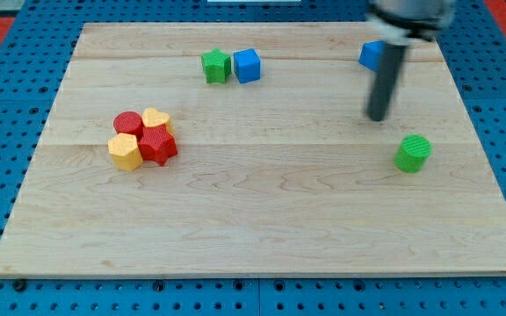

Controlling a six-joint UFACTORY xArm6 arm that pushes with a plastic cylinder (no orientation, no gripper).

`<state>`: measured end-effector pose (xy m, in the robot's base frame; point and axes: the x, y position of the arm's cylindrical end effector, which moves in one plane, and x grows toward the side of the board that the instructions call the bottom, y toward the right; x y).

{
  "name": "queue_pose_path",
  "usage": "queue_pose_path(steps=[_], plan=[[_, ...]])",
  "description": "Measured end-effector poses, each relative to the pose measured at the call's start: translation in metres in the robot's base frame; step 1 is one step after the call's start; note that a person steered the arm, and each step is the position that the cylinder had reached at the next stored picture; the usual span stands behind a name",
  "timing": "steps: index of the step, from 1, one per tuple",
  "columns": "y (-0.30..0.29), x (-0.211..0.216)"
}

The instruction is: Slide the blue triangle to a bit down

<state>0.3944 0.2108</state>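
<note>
A single view is given, taken from above the near edge and tilted downward toward the far side. The whole pale wooden board (262,228) is framed at moderate range.

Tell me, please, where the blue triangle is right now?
The blue triangle sits near the board's top-right corner, partly hidden behind the rod; my tip is just below it, above the green cylinder.

green star (216,66), blue cube (247,65), green cylinder (413,153)
</note>
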Motion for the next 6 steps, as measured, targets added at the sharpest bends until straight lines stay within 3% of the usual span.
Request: queue_pose_path(steps=[1,3,4,6], plan=[[0.093,-0.033],[0.111,-0.142],[0.088,-0.169],[-0.064,-0.128]])
